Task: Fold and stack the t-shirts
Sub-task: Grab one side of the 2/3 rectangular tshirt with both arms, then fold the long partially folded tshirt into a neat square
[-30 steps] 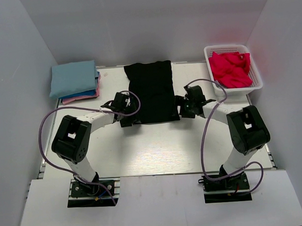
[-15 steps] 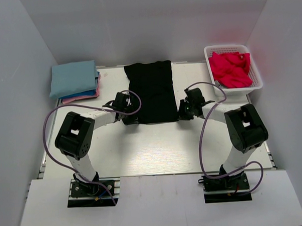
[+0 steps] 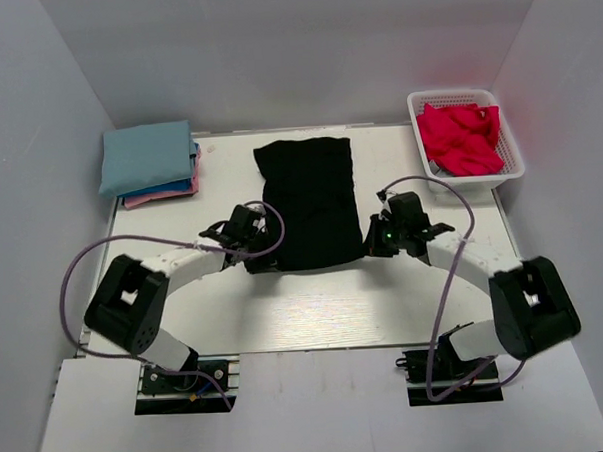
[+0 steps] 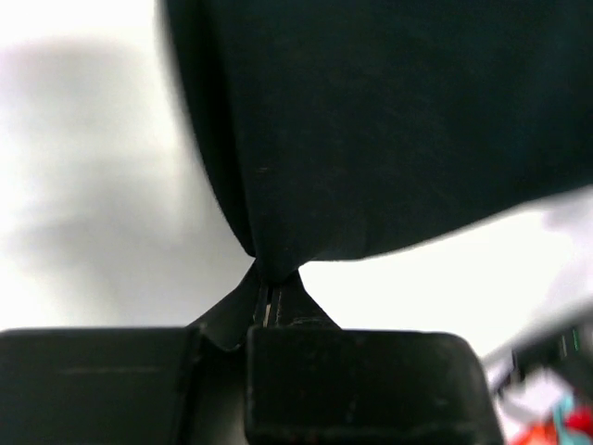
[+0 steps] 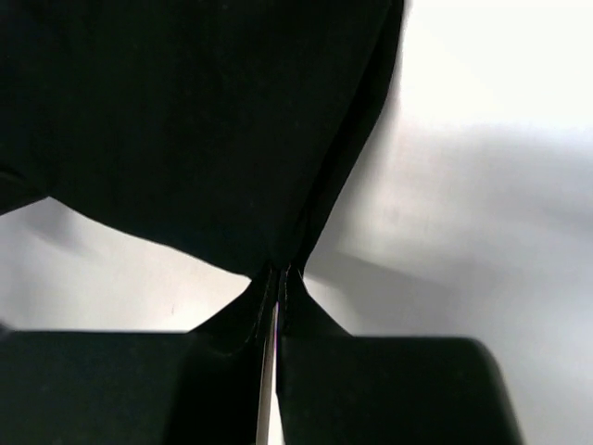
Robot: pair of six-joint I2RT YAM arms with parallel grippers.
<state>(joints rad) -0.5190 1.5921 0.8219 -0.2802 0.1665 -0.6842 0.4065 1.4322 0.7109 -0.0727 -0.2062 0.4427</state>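
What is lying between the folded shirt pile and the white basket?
The black t-shirt lies spread out between the folded pile and the basket. The top view shows it.

On the near side of the black t-shirt (image 3: 308, 201), bare table (image 3: 315, 315) lay open between the two arms. Left of the shirt, a free lane ran back to the stack of folded shirts (image 3: 146, 158), which blocked the far corner. Right of the shirt, another open strip ended at the white basket (image 3: 477, 181), heaped with a red shirt (image 3: 460, 137). The left gripper (image 3: 255, 264) and right gripper (image 3: 371, 251), each clamped on a near corner of the shirt, barred those corners. Beyond the shirt, a narrow strip remained before the back wall (image 3: 294, 56).
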